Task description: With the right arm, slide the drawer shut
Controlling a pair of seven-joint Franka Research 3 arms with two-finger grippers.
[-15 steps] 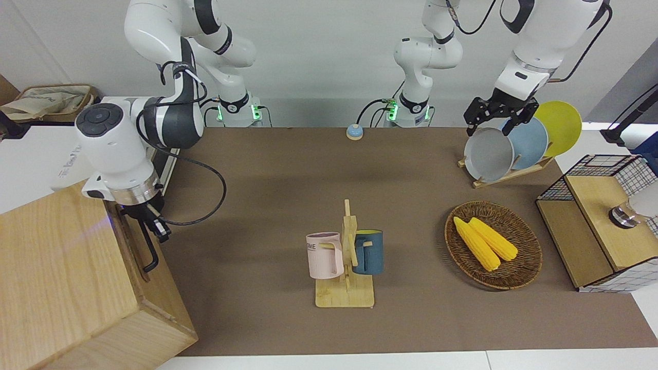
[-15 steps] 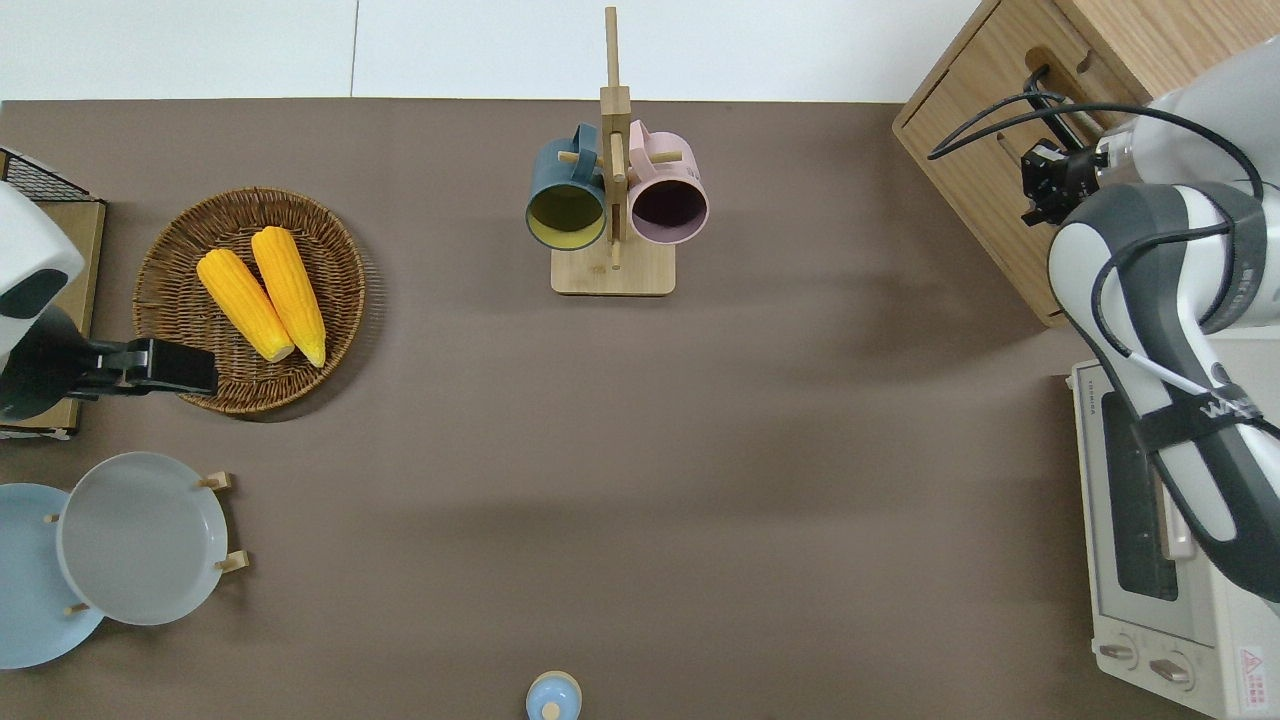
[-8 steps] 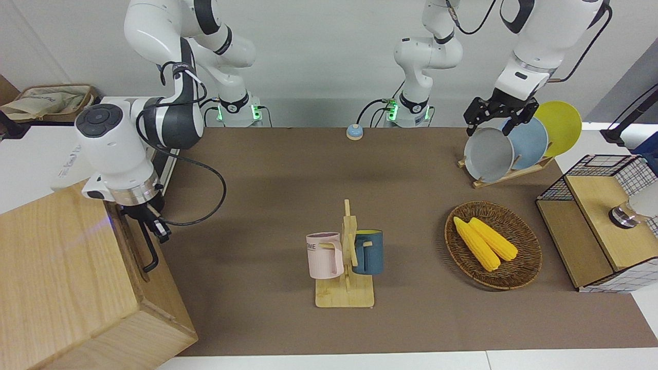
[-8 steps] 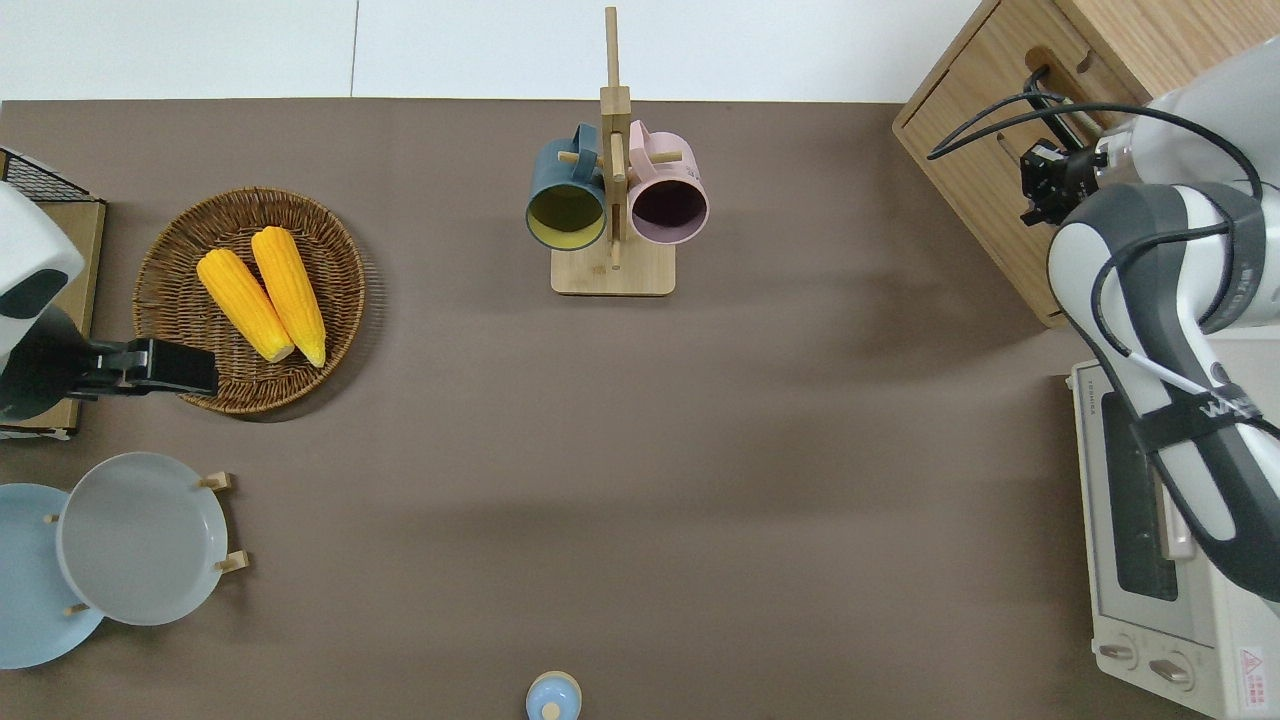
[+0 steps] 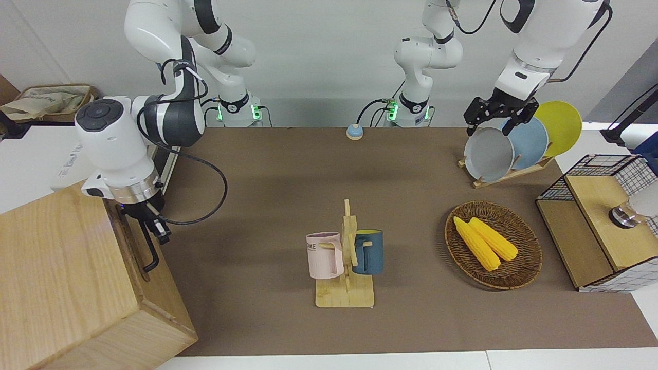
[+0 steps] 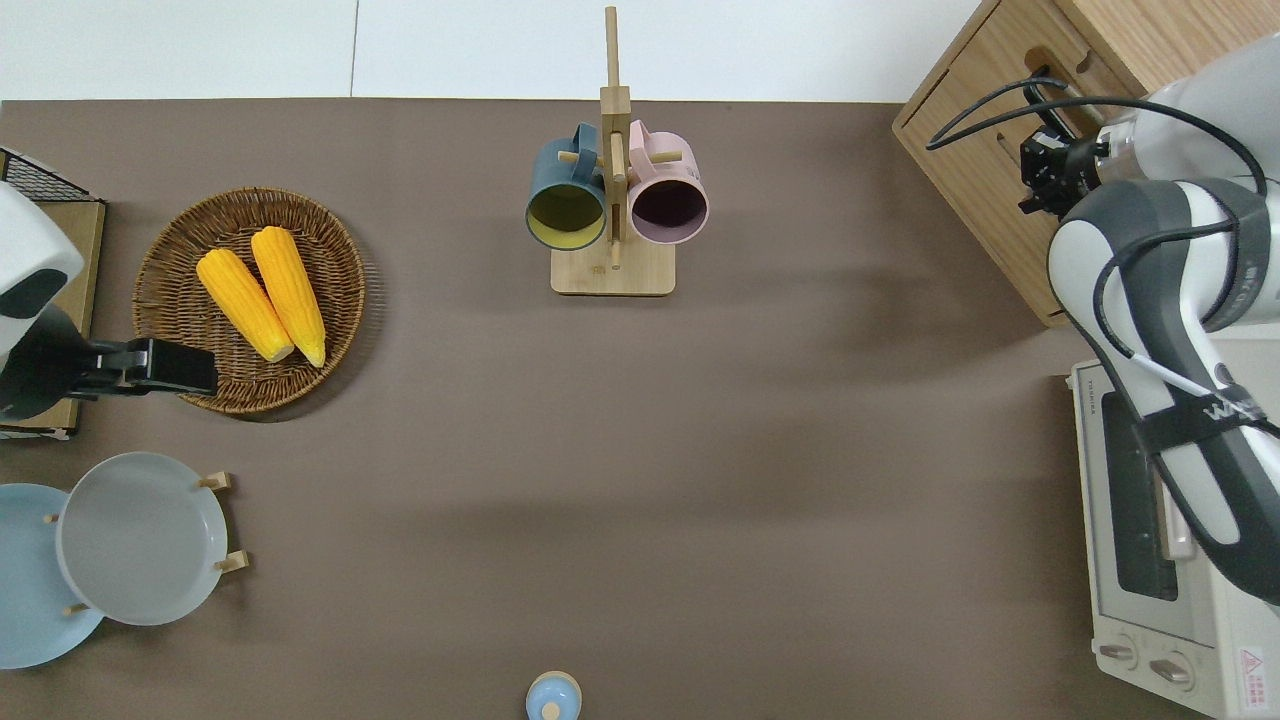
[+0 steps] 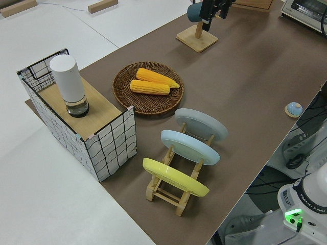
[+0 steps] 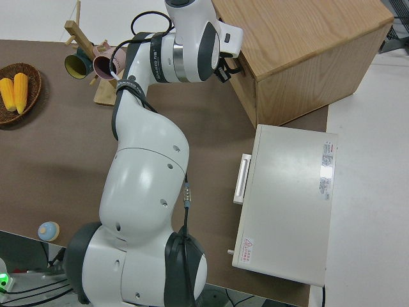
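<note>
Since the earlier views, the right arm (image 5: pixel 115 149) has shifted slightly along the cabinet (image 5: pixel 61 277) front, carrying the right gripper (image 5: pixel 154 223) a little closer to the upper end of the drawer's black loop handle (image 5: pixel 149 252); nothing else on the table has changed place. The drawer (image 6: pixel 985 165) sits in the cabinet at the right arm's end of the table, its front panel appearing nearly flush with the cabinet face, so the closing stroke looks almost complete. The gripper lies right at the handle; whether its fingers are apart or clamped on the bar cannot be told from these views.

To finish the step well, the push should run square to the drawer front, along the slide direction, so the panel seats evenly rather than skewing in its opening. Force is best applied near the handle's mounting, slowly, stopping once the panel meets the cabinet face. The trailing cable near the wrist should stay free of the handle. The left arm is parked. The toaster oven (image 6: pixel 1160 540), nearer to the robots than the cabinet, is not involved.
</note>
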